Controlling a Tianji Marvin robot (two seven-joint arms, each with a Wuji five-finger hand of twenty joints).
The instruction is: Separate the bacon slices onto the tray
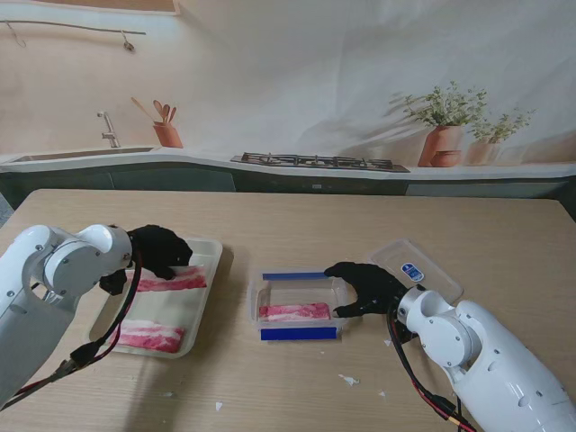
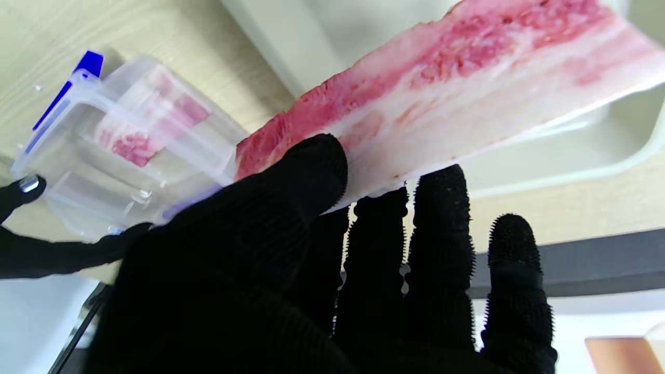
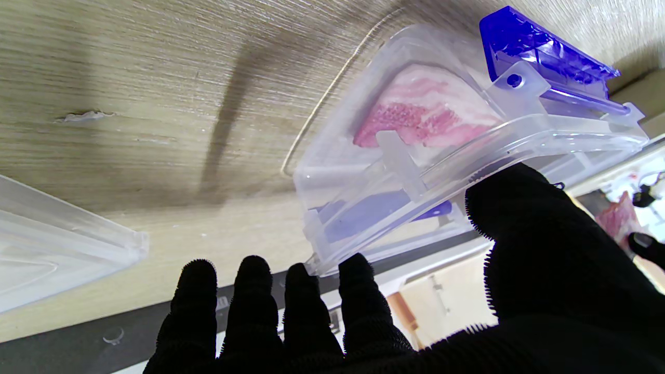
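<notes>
A white tray point(image 1: 200, 309) lies at my left. One bacon slice point(image 1: 148, 336) rests on its near part. My left hand point(image 1: 157, 252) is partly closed on a second bacon slice point(image 1: 175, 282), with one end pinched between thumb and fingers over the tray's far half. The left wrist view shows that slice point(image 2: 467, 88) tilted over the tray point(image 2: 597, 150) in the hand point(image 2: 311, 270). A clear container point(image 1: 297, 286) with blue clips sits mid-table with bacon point(image 1: 295, 312) inside. My right hand point(image 1: 364, 288) grips its right end, its thumb point(image 3: 519, 228) on the container's wall point(image 3: 395, 171).
The container's clear lid point(image 1: 418, 268) lies on the table to the right of my right hand, seen also as the lid point(image 3: 52, 244) in the right wrist view. Small white scraps point(image 1: 349, 380) dot the wood near the front edge. A printed kitchen backdrop stands behind the table.
</notes>
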